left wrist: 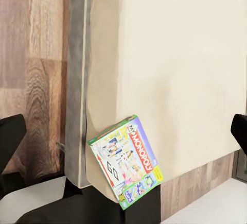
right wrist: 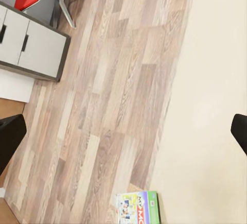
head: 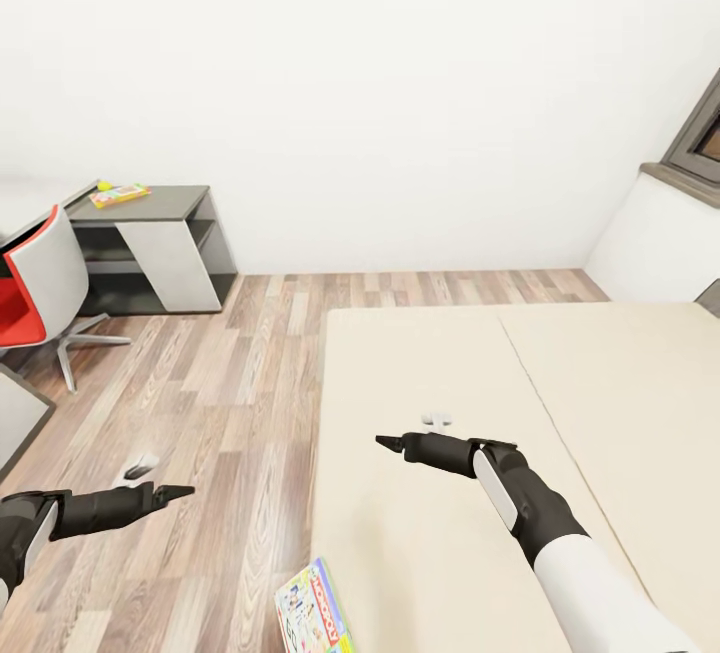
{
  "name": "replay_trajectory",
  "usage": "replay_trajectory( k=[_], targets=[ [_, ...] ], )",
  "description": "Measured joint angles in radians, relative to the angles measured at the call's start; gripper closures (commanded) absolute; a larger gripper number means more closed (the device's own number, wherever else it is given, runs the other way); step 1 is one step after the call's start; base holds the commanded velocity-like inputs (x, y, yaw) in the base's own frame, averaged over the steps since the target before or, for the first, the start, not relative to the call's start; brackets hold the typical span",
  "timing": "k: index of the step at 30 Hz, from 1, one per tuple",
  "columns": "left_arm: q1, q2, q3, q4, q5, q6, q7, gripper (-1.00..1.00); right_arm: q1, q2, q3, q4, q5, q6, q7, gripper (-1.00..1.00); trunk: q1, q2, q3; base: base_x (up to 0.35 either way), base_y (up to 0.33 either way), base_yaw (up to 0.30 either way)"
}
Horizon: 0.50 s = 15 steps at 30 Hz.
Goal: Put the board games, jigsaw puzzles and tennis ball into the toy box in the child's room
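The child's room has white walls point(head: 380, 83) and a wood-plank floor point(head: 230, 383); the bed point(head: 480, 493), cream with a seam running down its mattress, takes up the right of the head view; a window frame point(head: 700, 133) cuts in at the far right above a grey-brown ledge. A low dark cabinet point(head: 160, 243) with a white door stands against the far wall at the left, and a flat colourful thing point(head: 120, 195) lies on its top, too small to tell what it is; a red and grey swivel chair point(head: 40, 293) stands just beside the cabinet; the corner of a grey surface point(head: 20, 413) juts in at the left edge, and the right wrist view shows its white drawers point(right wrist: 31, 46).

One board game point(head: 315, 613), white-green with red lettering, lies at the near corner of the bed, overhanging the edge; the left wrist view shows it tilted over that corner point(left wrist: 126, 159).

The left gripper point(head: 165, 495) hangs over the floor beside the bed, its fingers wide apart in its wrist view; the right gripper point(head: 392, 444) hovers above the mattress, its fingers likewise spread, holding nothing.
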Motion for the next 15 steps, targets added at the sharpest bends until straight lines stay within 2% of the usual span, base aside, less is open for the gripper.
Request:
replay_trajectory(
  k=[15],
  targets=[
    [0.0,-0.001,0.001,0.0,0.0,0.001,0.109,-1.0,0.0,0.001,0.001,0.0,-0.001,-0.004,-0.002,-1.0,0.0,0.0,0.025,0.0,0.0,0.0]
  ],
)
